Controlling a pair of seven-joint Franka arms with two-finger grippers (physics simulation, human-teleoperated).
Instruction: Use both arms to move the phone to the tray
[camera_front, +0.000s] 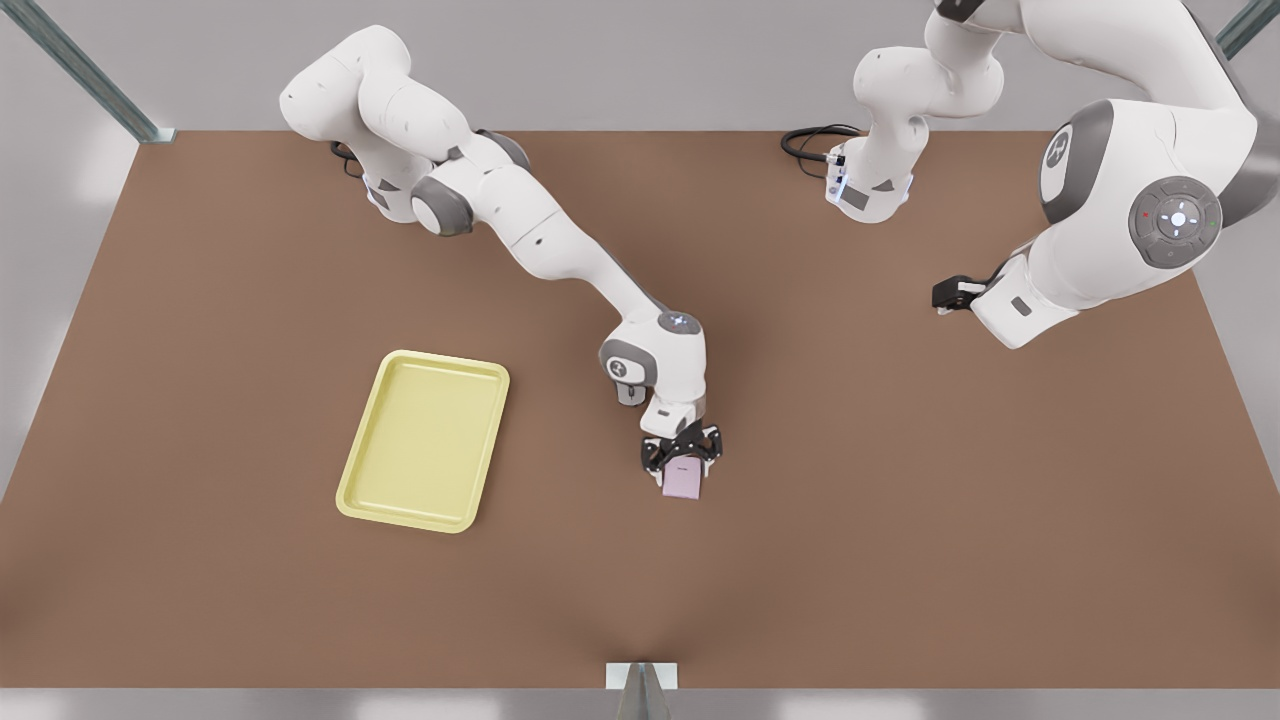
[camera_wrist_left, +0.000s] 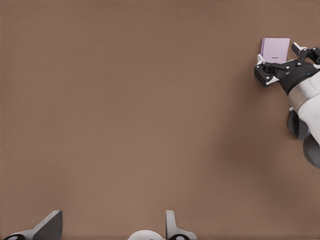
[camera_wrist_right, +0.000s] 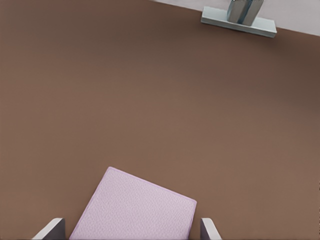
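The pale pink phone (camera_front: 683, 478) lies on the brown table near the middle; in the right wrist view the phone (camera_wrist_right: 135, 210) sits slightly askew between my right gripper's fingertips (camera_wrist_right: 52, 227). My right gripper (camera_front: 681, 462) is right over it, open, one finger on each side with a thin gap to each. The left wrist view sees that gripper (camera_wrist_left: 286, 67) and the phone (camera_wrist_left: 275, 49) from far off. My left gripper (camera_front: 945, 293) waits above the table at the front view's right, open and holding nothing. The yellow tray (camera_front: 372, 455) lies to the front view's left of the phone.
A metal post base (camera_front: 641, 676) stands at the table's near edge and shows in the right wrist view as a bracket (camera_wrist_right: 239, 21). Both arm bases and a black cable (camera_front: 808, 140) sit along the far edge.
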